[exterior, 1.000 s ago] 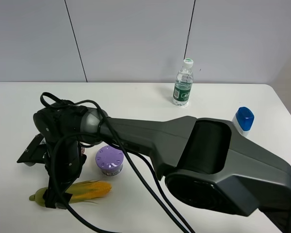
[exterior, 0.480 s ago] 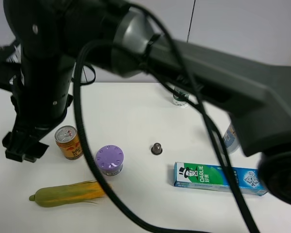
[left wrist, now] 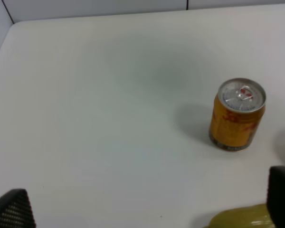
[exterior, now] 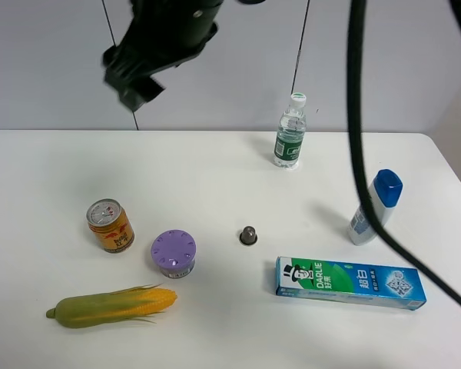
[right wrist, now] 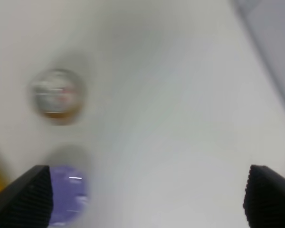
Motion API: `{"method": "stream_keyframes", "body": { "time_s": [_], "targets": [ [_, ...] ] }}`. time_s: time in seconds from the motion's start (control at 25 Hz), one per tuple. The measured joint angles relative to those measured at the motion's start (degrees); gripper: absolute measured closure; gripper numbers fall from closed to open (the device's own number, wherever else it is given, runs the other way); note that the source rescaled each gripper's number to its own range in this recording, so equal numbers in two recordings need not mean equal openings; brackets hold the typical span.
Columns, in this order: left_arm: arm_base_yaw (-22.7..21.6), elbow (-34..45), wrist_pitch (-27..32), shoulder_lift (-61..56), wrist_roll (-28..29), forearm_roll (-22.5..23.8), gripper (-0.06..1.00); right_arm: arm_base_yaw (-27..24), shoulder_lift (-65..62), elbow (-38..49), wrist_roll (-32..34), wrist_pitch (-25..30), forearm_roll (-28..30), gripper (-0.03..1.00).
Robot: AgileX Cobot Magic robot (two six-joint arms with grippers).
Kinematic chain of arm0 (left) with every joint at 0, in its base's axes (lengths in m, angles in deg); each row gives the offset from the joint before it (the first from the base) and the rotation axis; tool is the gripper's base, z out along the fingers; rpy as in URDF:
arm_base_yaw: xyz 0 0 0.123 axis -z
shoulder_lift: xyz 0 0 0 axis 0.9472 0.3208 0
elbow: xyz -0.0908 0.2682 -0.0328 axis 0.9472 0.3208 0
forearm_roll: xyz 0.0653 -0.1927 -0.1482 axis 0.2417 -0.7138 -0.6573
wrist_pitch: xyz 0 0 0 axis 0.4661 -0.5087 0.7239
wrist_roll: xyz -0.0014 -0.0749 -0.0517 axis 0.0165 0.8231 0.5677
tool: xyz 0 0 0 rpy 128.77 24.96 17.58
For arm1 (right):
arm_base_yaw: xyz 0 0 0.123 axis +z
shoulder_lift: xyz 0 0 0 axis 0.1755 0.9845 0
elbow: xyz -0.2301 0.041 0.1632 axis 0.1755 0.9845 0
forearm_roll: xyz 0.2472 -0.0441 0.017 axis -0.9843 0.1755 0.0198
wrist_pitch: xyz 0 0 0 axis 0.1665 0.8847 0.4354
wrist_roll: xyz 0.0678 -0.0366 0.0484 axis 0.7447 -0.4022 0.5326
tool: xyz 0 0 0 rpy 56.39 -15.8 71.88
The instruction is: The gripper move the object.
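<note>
An ear of corn lies on its side near the front left of a white table, yellow kernels pointing toward the table's middle and green husk toward the left edge. Nothing touches it. Just behind its kernel end stands a small purple round container, and to the left of that, an orange drink can, upright. Further right sit a tiny dark capsule, a green toothpaste box lying flat, and a white bottle with a blue cap. A clear water bottle stands at the back.

The right gripper hangs high above the back left of the table, well apart from the corn, with black cables hanging across the right side of the overhead view. Its blurred wrist view shows two dark fingertips spread wide with nothing between them. The left gripper appears only in its own wrist view, fingertips wide apart and holding nothing, well above the table with the can in view, with a sliver of corn husk at the frame's corner.

The corn appears to rest free on the table with the right arm raised clear. If more moving is wanted, a gripper would need to descend over the corn's middle and close across its width
</note>
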Motion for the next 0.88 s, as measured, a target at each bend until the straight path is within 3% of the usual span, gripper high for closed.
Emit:
{"method": "stream_keyframes", "body": {
  "time_s": [0.2,0.52,0.72,0.88],
  "targets": [
    [0.0,0.0,0.0,0.0,0.0,0.0,-0.06,-11.3,-3.3,0.0,0.0,0.0,4.0,0.22],
    [0.0,0.0,0.0,0.0,0.0,0.0,-0.06,-26.5,-6.2,0.0,0.4,0.0,4.4,0.22],
    [0.0,0.0,0.0,0.0,0.0,0.0,-0.06,-31.3,-9.8,4.1,2.1,0.0,4.5,0.22],
    [0.0,0.0,0.0,0.0,0.0,0.0,-0.06,-34.7,-16.3,14.1,2.5,0.0,4.5,0.22]
  ]
}}
